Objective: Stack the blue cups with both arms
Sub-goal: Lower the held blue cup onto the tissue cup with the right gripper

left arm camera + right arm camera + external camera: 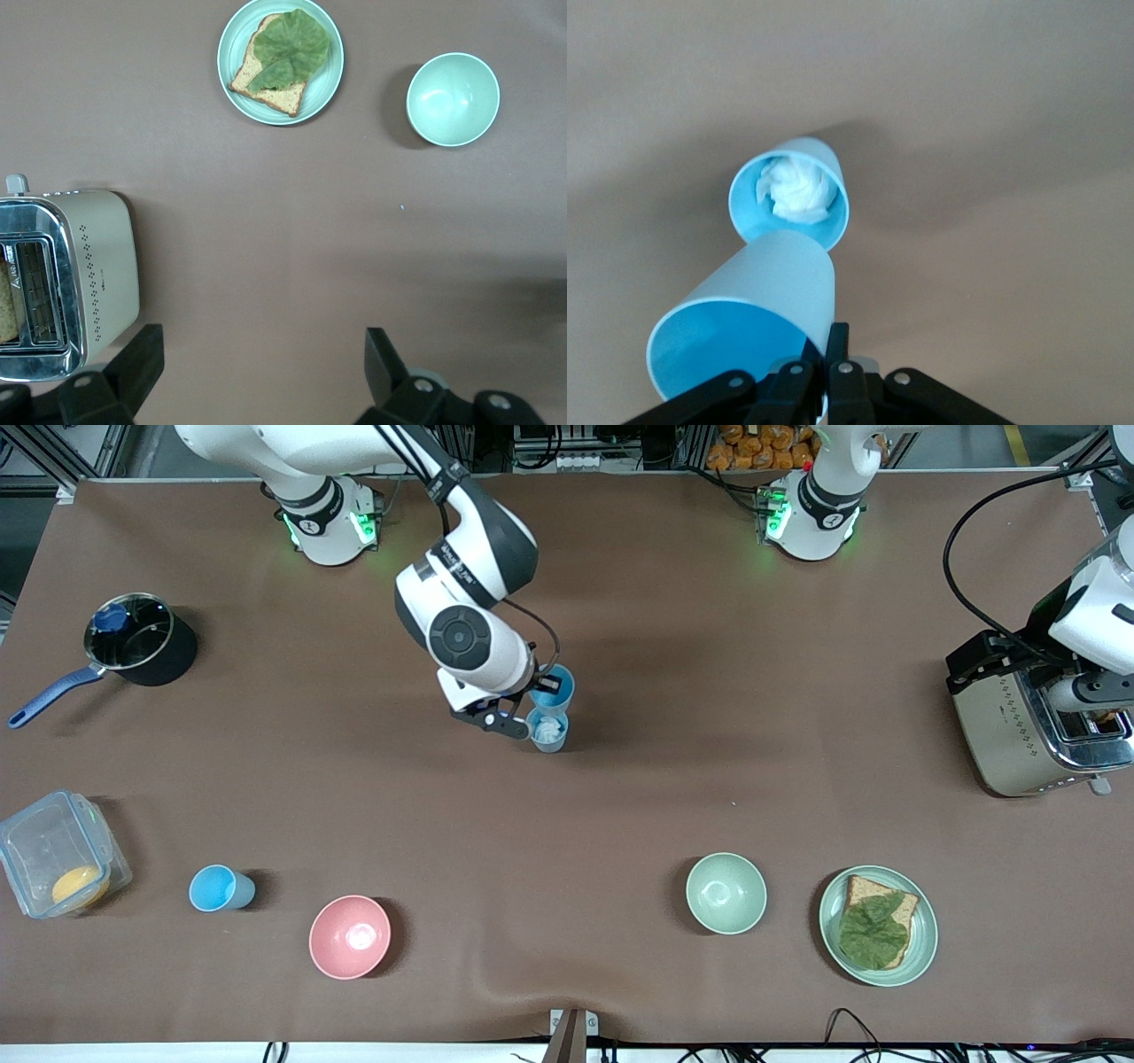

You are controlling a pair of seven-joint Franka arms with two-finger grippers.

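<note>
My right gripper (542, 688) is shut on the rim of a blue cup (555, 687) and holds it tilted just above a second blue cup (548, 732). That second cup stands mid-table with a crumpled white wad inside. In the right wrist view the held cup (749, 332) hangs over the edge of the standing cup (788, 202), with one finger (838, 347) outside its wall. A third blue cup (219, 888) sits near the front camera, toward the right arm's end. My left gripper (261, 363) is open and empty, up beside the toaster (71, 279).
A pink bowl (349, 936) and a pale green bowl (726, 893) sit near the front camera. A plate (833, 939) holds bread and lettuce. The toaster (1019, 731) stands at the left arm's end. A pot (142, 642) and a clear container (58, 855) are at the right arm's end.
</note>
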